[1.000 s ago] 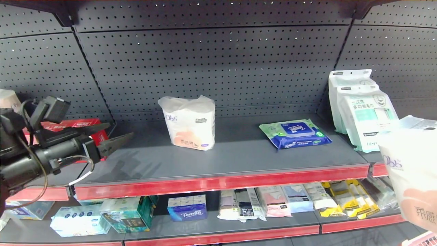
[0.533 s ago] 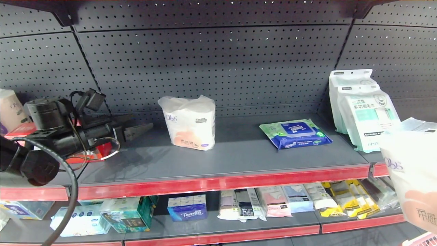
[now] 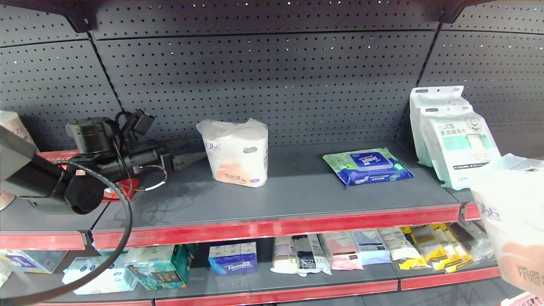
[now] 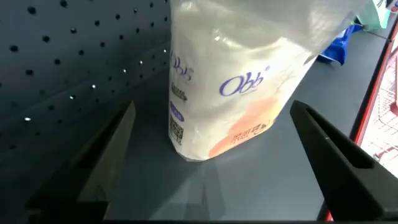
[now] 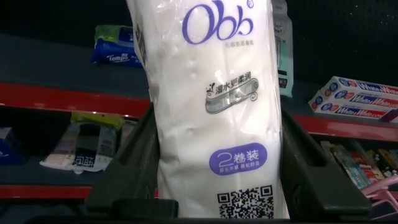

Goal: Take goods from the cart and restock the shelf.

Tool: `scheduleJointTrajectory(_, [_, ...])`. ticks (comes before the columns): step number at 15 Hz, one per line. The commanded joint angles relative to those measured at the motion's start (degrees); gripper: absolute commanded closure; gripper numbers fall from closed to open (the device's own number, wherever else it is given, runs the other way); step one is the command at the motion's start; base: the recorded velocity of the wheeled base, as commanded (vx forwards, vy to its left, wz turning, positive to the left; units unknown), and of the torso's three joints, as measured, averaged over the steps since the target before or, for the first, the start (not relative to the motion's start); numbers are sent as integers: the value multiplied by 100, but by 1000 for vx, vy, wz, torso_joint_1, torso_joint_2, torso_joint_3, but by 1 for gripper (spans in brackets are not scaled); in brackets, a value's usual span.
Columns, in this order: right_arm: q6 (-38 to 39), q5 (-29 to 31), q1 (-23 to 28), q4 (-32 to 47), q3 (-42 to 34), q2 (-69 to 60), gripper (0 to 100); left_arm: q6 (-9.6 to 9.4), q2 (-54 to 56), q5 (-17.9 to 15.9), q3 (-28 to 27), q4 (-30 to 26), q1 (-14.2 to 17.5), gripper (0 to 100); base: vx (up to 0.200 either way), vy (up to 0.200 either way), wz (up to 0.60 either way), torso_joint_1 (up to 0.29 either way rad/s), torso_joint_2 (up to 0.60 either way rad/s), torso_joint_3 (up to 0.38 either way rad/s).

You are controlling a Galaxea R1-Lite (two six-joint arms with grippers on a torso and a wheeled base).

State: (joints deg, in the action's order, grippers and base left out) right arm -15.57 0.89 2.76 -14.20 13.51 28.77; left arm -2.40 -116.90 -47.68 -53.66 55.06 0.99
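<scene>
A white two-roll paper pack [image 3: 236, 153] stands upright on the grey middle shelf [image 3: 297, 191]. My left gripper [image 3: 193, 157] hovers just above the shelf, left of this pack, open, its tips close to the pack's side. In the left wrist view the fingers [image 4: 329, 155] are spread wide with the pack [image 4: 230, 87] straight ahead of them. A second, identical pack [image 3: 514, 216] hangs at the lower right, in front of the shelf. My right gripper [image 5: 217, 180] is shut on it, fingers [image 5: 134, 162] pressing both sides of the pack [image 5: 214, 106].
A blue wet-wipe pack [image 3: 367, 165] lies flat right of centre. White-green pouches [image 3: 450, 136] stand at the shelf's right end. A red box [image 3: 63, 155] sits behind my left arm. The lower shelf [image 3: 276, 280] holds several tissue packs. A pink cart corner [image 3: 527, 297] shows at the bottom right.
My left arm has swung right and deeper over the shelf, bringing its open gripper up to the standing pack. The held pack at the right has barely shifted.
</scene>
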Motion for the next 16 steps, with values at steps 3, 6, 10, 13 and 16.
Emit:
scheduleJointTrajectory(3, [1,8,6,-4,-59,-100,100,3,-264,-181,-232,22,-37,0,0,0,0,0,0,0])
scheduleJointTrajectory(6, [-8,69,6,5,-59,-135,100,-6,-475,-198,-522,31,-46,0,0,0,0,0,0,0])
scheduleJointTrajectory(10, [-78,78,6,5,-59,-179,100,-6,-756,-400,-865,22,-90,0,0,0,0,0,0,0])
scheduleJointTrajectory(13, [-87,78,6,5,-94,-179,100,3,-984,-611,-1155,22,-90,0,0,0,0,0,0,0])
scheduleJointTrajectory(16, [-87,78,6,5,-120,-170,100,20,-1178,-717,-1463,22,-90,0,0,0,0,0,0,0])
